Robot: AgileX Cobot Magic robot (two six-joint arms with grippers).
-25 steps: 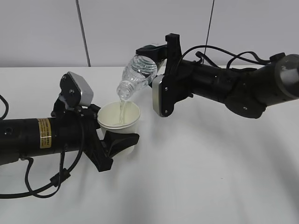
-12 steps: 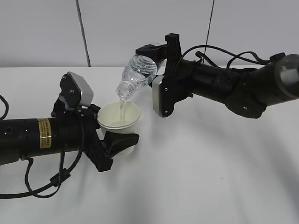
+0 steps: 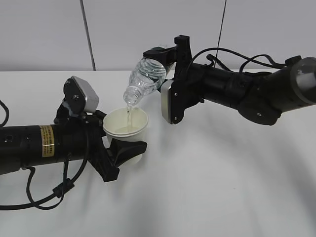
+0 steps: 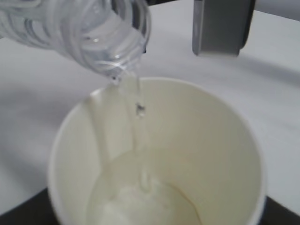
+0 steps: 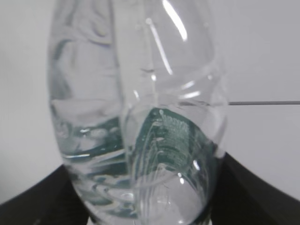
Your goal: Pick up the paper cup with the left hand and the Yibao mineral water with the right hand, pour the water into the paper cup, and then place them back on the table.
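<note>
My left gripper is shut on the paper cup and holds it upright just above the table. My right gripper is shut on the Yibao mineral water, tilted mouth-down over the cup. A thin stream of water falls from the bottle mouth into the cup. In the left wrist view the cup holds water at its bottom, with the bottle neck above its far rim. In the right wrist view the bottle fills the frame between the black fingers.
The right arm's grey camera plate hangs just right of the cup. Black cables loop under the left arm. A grey wall stands behind the table.
Nothing has visibly moved. The water keeps pouring into the cup.
</note>
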